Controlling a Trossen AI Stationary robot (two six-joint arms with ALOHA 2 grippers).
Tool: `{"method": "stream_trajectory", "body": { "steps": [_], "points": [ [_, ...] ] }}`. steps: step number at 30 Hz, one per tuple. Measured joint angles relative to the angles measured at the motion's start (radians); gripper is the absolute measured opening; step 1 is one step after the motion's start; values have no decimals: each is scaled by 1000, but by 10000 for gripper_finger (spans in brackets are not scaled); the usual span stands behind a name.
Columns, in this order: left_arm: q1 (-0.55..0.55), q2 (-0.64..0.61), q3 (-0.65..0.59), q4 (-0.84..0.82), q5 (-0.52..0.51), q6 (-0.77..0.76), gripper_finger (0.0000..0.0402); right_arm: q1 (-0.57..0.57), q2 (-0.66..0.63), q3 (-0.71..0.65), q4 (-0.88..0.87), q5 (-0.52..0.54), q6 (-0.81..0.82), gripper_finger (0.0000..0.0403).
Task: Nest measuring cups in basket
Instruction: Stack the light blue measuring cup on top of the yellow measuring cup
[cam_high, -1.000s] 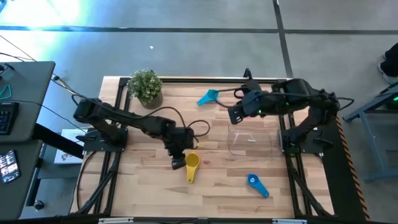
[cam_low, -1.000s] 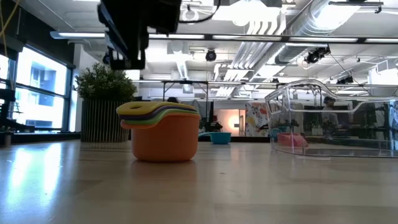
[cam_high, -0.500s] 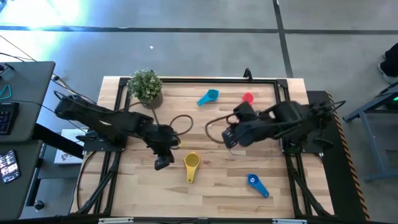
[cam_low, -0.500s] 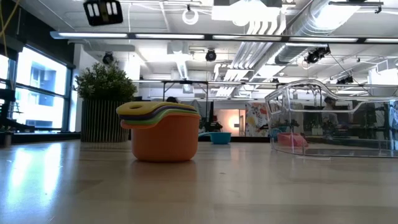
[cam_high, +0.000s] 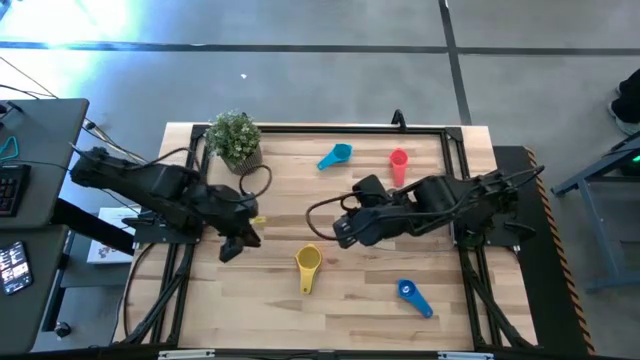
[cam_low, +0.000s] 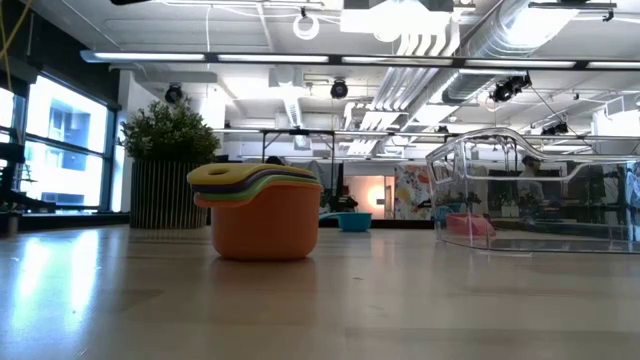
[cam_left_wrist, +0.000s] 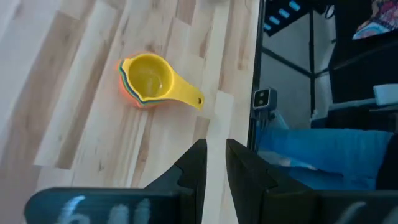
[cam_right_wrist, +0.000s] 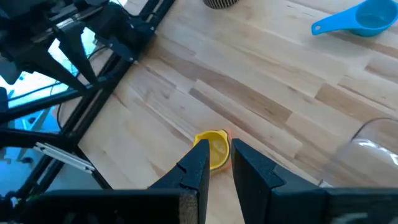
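A nested stack of cups (cam_high: 308, 264), yellow on top and salmon at the bottom (cam_low: 265, 215), stands upright on its base on the table. My left gripper (cam_high: 227, 251) hovers slightly open to the stack's left, above the table. My right gripper (cam_high: 340, 234), slightly open too, hovers just right of the stack; the yellow cup (cam_right_wrist: 216, 152) shows past its fingertips. Three single cups lie on the table: light blue (cam_high: 335, 156), magenta (cam_high: 399, 163) and blue (cam_high: 412, 295). The clear basket (cam_low: 535, 190) stands on the table's right side, mostly hidden under my right arm in the high view.
A potted plant (cam_high: 236, 140) stands at the far left corner. The table's dark frame rails run along its left and right sides (cam_high: 190, 200). Bare wood lies along the near edge between the stack and the blue cup.
My left gripper has drawn away from the stack toward the table's left and risen out of the low view. My right gripper has swung from above the basket toward the table's left and near side, up to the stack. The stack has stayed in place.
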Motion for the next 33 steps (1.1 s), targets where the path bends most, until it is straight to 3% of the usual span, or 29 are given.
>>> {"method": "stream_trajectory", "body": {
  "steps": [11,24,33],
  "points": [
    [4,-125,0,-40,-174,14,51,-143,1,0,46,14,-59,60],
    [7,-169,0,-41,-478,193,51,-444,1,0,140,23,-266,60],
    [126,-185,0,-41,-707,360,51,-676,1,0,156,-51,-361,60]
  ]
}}
